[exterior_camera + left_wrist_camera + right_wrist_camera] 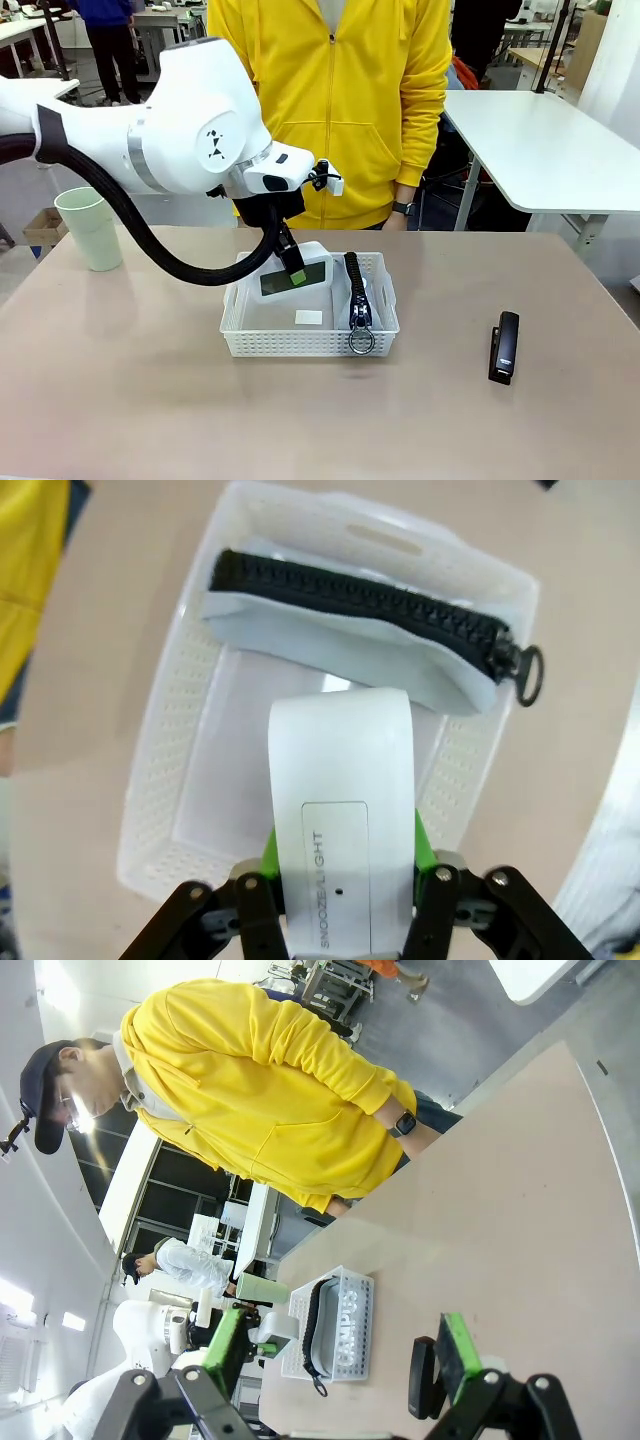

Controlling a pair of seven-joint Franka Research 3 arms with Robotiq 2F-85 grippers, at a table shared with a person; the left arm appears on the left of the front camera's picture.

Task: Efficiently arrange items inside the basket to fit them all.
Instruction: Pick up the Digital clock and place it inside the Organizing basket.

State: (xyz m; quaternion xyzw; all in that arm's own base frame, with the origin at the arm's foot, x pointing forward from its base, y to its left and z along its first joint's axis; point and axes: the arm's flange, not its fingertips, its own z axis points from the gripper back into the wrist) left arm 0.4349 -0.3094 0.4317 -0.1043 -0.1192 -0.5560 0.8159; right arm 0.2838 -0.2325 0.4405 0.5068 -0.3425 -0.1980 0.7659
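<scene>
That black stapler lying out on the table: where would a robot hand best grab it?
Probably across its narrow middle, coming straight down from above. The black stapler lies flat on the table, long and slim, with bare table along both long sides, so two fingers could close on those sides.

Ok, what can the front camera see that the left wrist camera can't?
Front view: the pale green cup and the whole black stapler on the table. Left wrist view: the words SNOOZE/LIGHT printed on the small white box. Both: the left gripper holding that box over the shallow white perforated plastic basket, with the grey zip pouch inside.
</scene>
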